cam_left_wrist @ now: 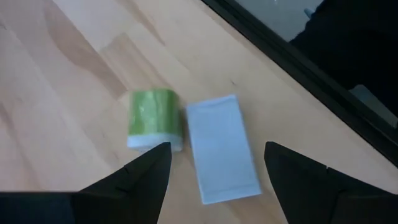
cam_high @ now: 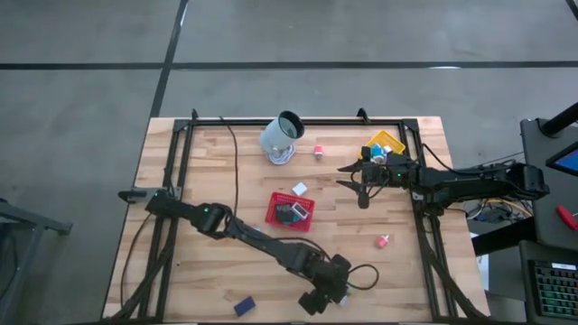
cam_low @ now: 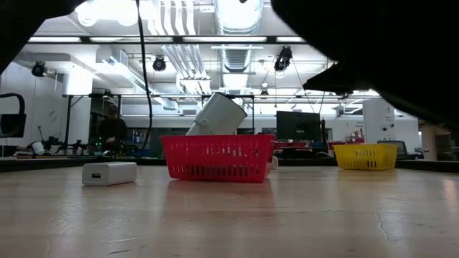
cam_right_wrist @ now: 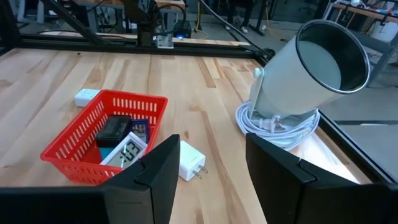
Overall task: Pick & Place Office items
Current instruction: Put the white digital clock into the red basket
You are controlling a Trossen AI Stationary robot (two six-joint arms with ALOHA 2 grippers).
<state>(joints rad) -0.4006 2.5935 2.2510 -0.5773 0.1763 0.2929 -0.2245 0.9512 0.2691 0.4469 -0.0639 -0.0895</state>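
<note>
My left gripper (cam_left_wrist: 217,171) hangs open near the table's near edge (cam_high: 318,298), pointing steeply down. A flat white rectangle (cam_left_wrist: 221,149) lies on the wood between its fingertips, untouched. A green block with a white end (cam_left_wrist: 152,118) lies beside it. My right gripper (cam_right_wrist: 214,168) waits open above the table at the far right (cam_high: 347,176). In front of it a white plug (cam_right_wrist: 189,160) lies on the wood. The red mesh tray (cam_high: 291,210) holds a black item (cam_right_wrist: 114,129), a white one (cam_right_wrist: 126,152) and a blue one.
A pale cup (cam_high: 282,135) leans tilted on a coil of white cable (cam_right_wrist: 273,124) at the far side. A yellow tray (cam_high: 386,144), a pink item (cam_high: 319,151), a pink-red one (cam_high: 384,240), a dark blue one (cam_high: 244,307) and a white block (cam_low: 109,173) lie around. The black frame rail (cam_left_wrist: 298,56) runs near the left gripper.
</note>
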